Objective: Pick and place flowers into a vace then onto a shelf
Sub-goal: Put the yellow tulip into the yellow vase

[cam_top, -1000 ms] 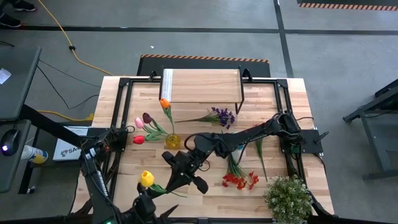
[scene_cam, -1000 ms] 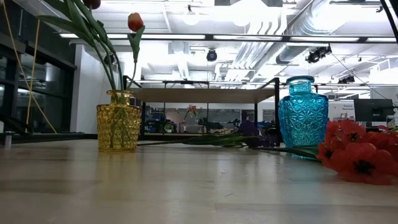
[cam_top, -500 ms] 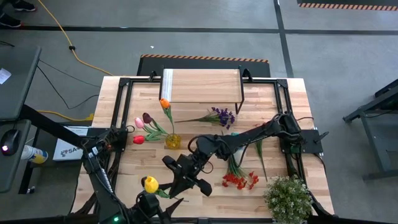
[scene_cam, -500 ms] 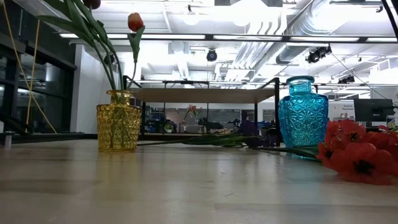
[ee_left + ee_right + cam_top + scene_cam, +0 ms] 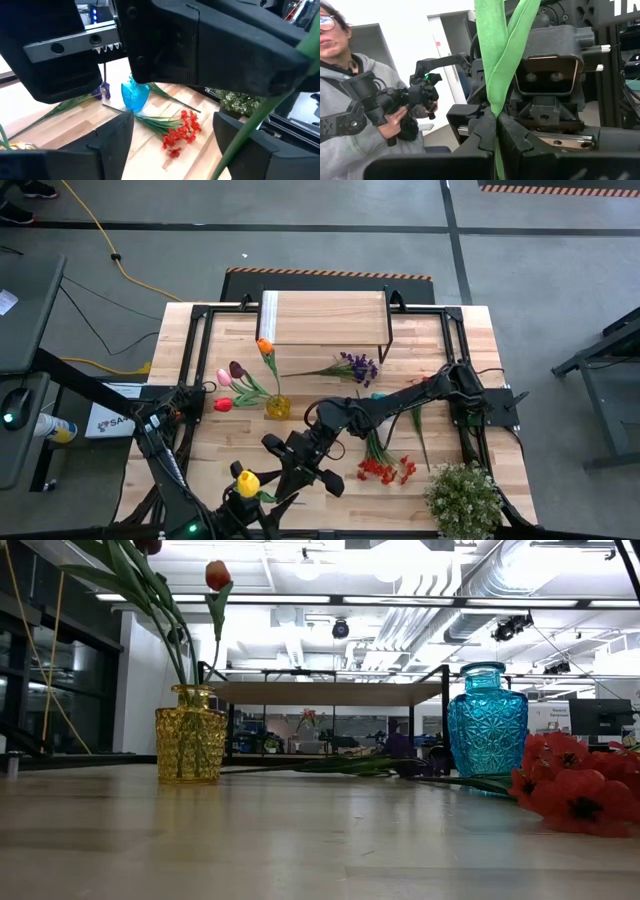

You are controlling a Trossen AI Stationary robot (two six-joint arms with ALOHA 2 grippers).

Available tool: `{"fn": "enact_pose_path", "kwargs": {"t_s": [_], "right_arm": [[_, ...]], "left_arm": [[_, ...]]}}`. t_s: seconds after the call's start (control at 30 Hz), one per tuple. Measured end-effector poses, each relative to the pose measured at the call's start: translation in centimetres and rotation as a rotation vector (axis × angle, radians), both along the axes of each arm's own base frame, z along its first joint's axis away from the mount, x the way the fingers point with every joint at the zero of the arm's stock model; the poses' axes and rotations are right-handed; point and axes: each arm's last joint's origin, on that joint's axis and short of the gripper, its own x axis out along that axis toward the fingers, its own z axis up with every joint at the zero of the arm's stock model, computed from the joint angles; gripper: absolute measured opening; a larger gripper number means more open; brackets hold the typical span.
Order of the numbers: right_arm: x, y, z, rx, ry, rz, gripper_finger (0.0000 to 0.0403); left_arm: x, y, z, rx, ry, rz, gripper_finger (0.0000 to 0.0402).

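Note:
My right gripper (image 5: 496, 120) is shut on a yellow tulip (image 5: 244, 480), holding it above the table's near left part. My left gripper (image 5: 173, 120) faces it from the near edge, open, with the tulip's green stem (image 5: 250, 130) running past one finger; whether they touch I cannot tell. A yellow vase (image 5: 277, 407) holds several tulips. The blue vase (image 5: 487, 720) stands mid-table, mostly hidden under my right arm in the high view. A purple spray (image 5: 355, 366) and a red spray (image 5: 385, 468) lie flat on the table. The shelf (image 5: 322, 318) stands at the far edge. My right gripper pinches the tulip's green stem and a leaf (image 5: 495, 102) between its two fingers. The fingers lie across the stem and reach in about level from the table's right. The tulip is lifted clear of the table, its blossom (image 5: 244, 480) toward the left.
A bushy potted plant (image 5: 463, 498) sits at the near right corner. Black frame rails (image 5: 200, 340) run along the table's sides. A person (image 5: 365, 100) holding control handles stands beyond the near edge.
The yellow tulip and my right gripper have drifted a little toward the table's near edge, the blossom staying clear of the table. My left arm has shifted slightly beneath it.

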Motion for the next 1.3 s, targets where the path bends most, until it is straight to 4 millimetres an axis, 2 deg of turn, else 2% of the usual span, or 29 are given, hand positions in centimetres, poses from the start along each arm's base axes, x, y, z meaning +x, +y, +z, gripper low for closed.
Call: {"fn": "enact_pose_path", "kwargs": {"t_s": [0.27, 0.57, 0.77, 0.87, 1.13, 1.3], "right_arm": [[0.02, -0.08, 0.02, -0.001, -0.004, -0.002, 0.0003], [0.17, -0.39, -0.01, 0.002, -0.004, -0.023, 0.0004], [0.22, -0.49, -0.06, 0.000, -0.004, -0.017, 0.0002], [0.21, -0.51, 0.00, 0.002, -0.009, -0.016, 0.0006], [0.20, -0.47, 0.04, 0.011, -0.004, -0.019, 0.0034], [0.27, -0.73, 0.05, 0.010, -0.005, -0.019, 0.0065]], "left_arm": [[0.02, -0.03, 0.00, -0.008, -0.004, 0.001, 0.0203], [-0.02, -0.06, 0.00, 0.010, 0.007, -0.006, 0.0026], [-0.01, -0.06, -0.04, 0.015, 0.024, -0.010, 0.0040], [-0.01, -0.06, -0.04, 0.015, 0.024, -0.010, 0.0026], [-0.06, 0.00, 0.05, 0.010, 0.028, -0.011, 0.0026], [-0.08, 0.03, 0.06, 0.008, 0.033, -0.012, 0.0026]]}}
